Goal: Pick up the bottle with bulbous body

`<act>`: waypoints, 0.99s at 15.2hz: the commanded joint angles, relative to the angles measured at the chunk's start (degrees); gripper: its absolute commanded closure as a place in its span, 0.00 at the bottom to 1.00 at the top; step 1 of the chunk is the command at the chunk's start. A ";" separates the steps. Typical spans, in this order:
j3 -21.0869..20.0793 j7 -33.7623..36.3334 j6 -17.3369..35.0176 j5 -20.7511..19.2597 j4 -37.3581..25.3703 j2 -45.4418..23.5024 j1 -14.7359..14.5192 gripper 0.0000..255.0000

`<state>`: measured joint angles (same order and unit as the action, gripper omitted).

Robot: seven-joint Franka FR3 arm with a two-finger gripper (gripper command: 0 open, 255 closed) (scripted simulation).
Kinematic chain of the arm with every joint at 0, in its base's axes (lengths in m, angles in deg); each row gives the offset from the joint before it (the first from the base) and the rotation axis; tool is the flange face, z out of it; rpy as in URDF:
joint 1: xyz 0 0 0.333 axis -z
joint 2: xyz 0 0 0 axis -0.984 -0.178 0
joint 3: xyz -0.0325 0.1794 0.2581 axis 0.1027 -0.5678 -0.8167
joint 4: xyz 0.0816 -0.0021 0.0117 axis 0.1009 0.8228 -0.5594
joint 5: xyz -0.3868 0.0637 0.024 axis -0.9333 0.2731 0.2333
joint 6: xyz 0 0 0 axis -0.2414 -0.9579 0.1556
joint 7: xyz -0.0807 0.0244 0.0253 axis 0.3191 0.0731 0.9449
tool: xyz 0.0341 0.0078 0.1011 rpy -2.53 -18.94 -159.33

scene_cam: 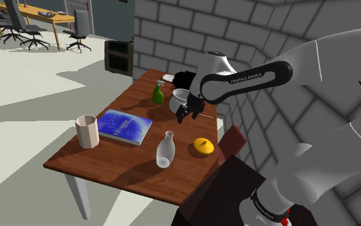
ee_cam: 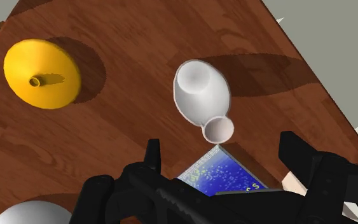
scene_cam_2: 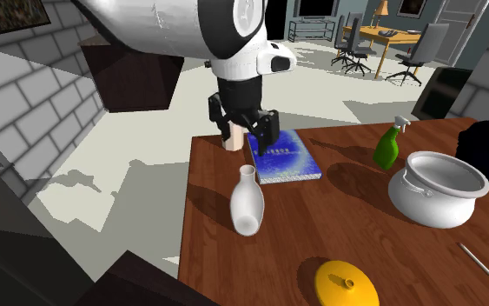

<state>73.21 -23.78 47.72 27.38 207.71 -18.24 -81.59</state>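
Over the table, mid-frame in the shoulder view, the gripper hangs wide open and empty. Lower centre, the white bulbous bottle stands upright between a blue book and a yellow lid. Best to centre on the neck, descend straight, then close gently.

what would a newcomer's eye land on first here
Probably the white bulbous bottle, upright near the front end of the wooden table, with the black hand open in the air over the table and touching nothing. Next come the bright yellow lid on one side of the bottle and the blue book on the other.
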 commanded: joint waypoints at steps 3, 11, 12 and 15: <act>-1.16 1.78 6.76 -1.18 -1.37 -8.77 -0.15 0.00; -1.93 5.66 15.81 -4.91 -5.67 -23.36 -0.70 0.00; -1.88 5.80 16.58 -5.09 -5.57 -24.04 -0.72 0.00; -1.71 6.24 18.86 -5.64 -5.38 -26.14 -0.80 0.00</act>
<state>71.41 -17.62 65.81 21.93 202.41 -43.55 -82.40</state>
